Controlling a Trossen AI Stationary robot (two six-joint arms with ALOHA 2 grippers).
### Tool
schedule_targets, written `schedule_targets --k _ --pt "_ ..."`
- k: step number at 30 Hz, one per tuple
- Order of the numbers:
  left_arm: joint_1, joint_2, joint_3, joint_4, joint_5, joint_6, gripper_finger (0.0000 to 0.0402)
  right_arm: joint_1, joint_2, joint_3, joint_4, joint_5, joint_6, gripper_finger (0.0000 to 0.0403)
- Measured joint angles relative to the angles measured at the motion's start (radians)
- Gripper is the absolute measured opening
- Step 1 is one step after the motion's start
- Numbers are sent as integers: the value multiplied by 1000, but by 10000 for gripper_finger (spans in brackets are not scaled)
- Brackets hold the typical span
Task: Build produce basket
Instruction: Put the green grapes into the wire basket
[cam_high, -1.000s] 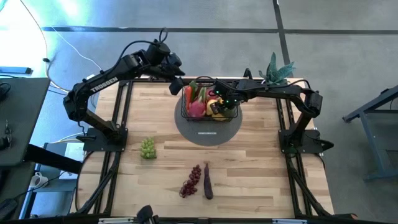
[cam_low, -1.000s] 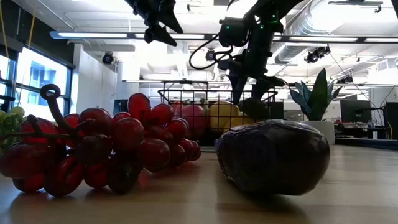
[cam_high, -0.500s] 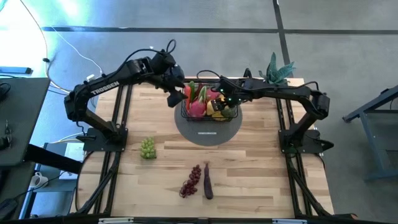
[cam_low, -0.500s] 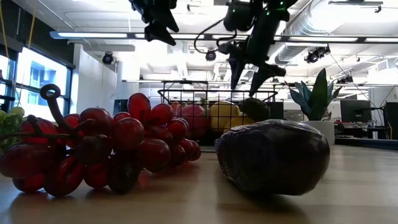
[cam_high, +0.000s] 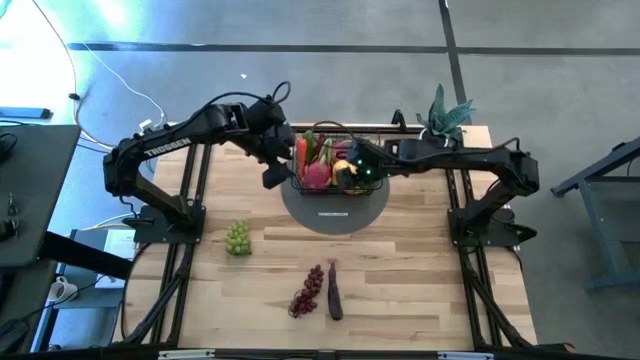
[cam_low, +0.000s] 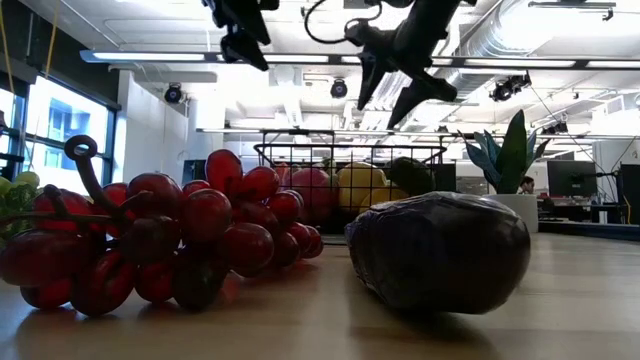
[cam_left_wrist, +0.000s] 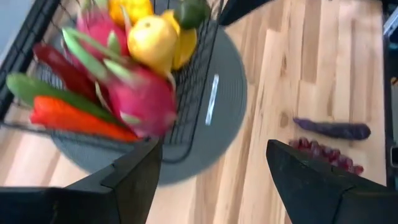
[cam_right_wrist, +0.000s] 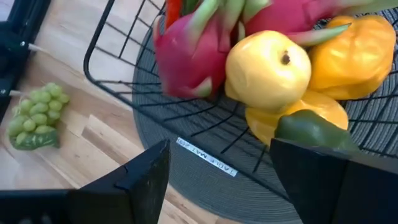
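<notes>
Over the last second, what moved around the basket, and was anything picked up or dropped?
The right gripper rose out of the basket empty, leaving a dark green fruit inside. The left gripper swung from behind the basket toward its left side, open. Green grapes, red grapes and eggplant stayed put.

Grey round mat (cam_high: 335, 212) mid-table, potted plant (cam_high: 446, 110) far corner.

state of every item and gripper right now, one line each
basket: on the grey mat, holding produce
green grapes: loose on the table
red grapes: loose on the table
eggplant: loose on the table, beside the red grapes
left gripper: open, empty, beside the basket
right gripper: open, empty, above the basket
</notes>
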Motion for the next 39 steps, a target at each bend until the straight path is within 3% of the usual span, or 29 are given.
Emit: schedule_targets --k 4,10,18,22,39 --pt "-34 0 0 -68 -45 -21 278 41 0 0 5 38 15 256" --pt "-96 0 -2 -166 -192 -137 278 68 -3 0 6 35 -73 256" --pt "-166 -36 -132 -164 -181 -395 278 67 -6 0 5 -42 -203 256" --pt "-220 -57 -204 -163 -235 -536 278 67 -6 0 5 -67 -255 256" --pt "-459 -71 -414 -177 -288 -1039 278 62 -6 0 4 -67 -364 256"
